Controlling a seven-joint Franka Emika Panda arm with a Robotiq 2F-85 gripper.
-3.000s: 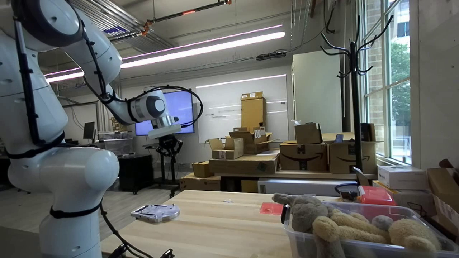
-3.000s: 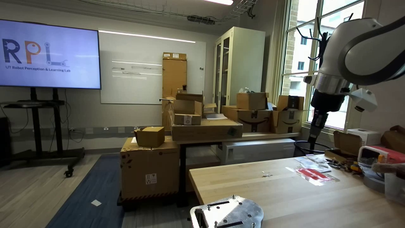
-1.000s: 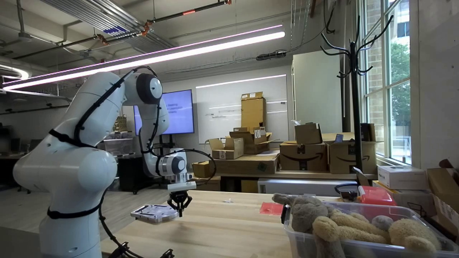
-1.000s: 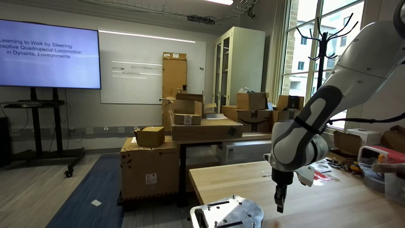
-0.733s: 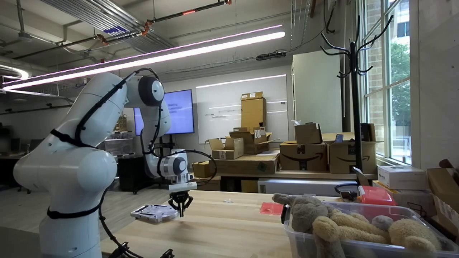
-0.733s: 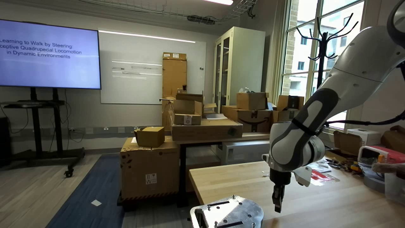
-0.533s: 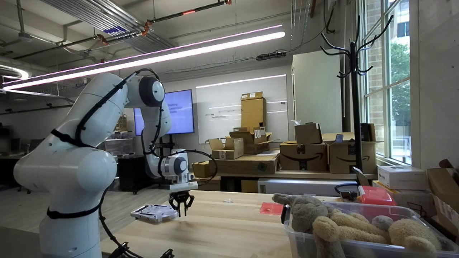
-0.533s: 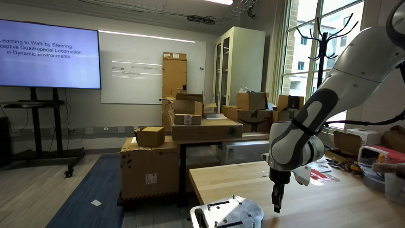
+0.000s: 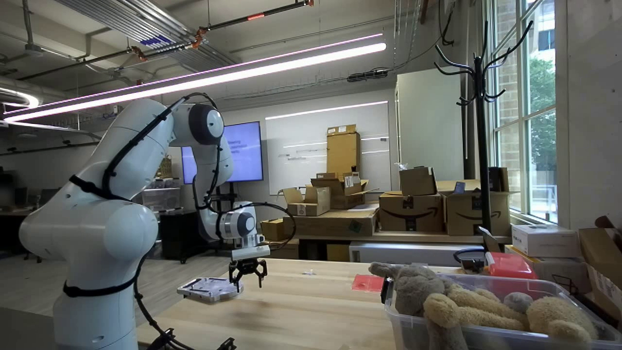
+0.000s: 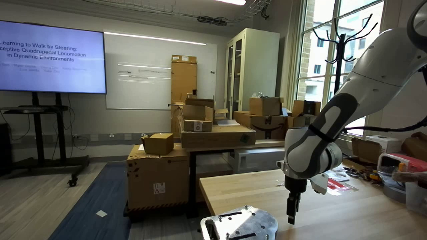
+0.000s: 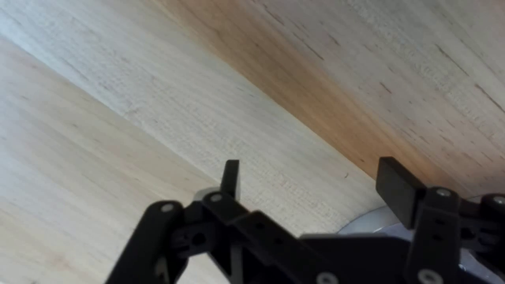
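My black two-finger gripper [image 9: 249, 287] points down above the pale wooden table [image 9: 311, 316] in an exterior view, its shadow on the boards below. In the wrist view the gripper [image 11: 309, 173] is open, with a wide gap between its pads and only wood grain behind that gap. A silver metal plate [image 9: 210, 288] with slots and bolts lies at the table's edge, closest to the gripper. Its curved rim [image 11: 369, 221] shows low in the wrist view, partly hidden by the right finger. Seen from elsewhere, the gripper [image 10: 292, 216] hangs beside the metal plate [image 10: 245, 223], apart from it.
A clear plastic bin [image 9: 402, 328] of plush toys stands at the table's right. A flat red packet [image 9: 368, 283] lies farther back. Small loose parts [image 10: 363, 174] and a red-topped object [image 10: 402, 161] line the far side. Cardboard boxes [image 9: 410, 212] stand behind.
Three seconds ago the arm was raised and turned away; it has come down over the table beside the plate. During the last second the fingers have spread from shut to open, the arm barely shifting.
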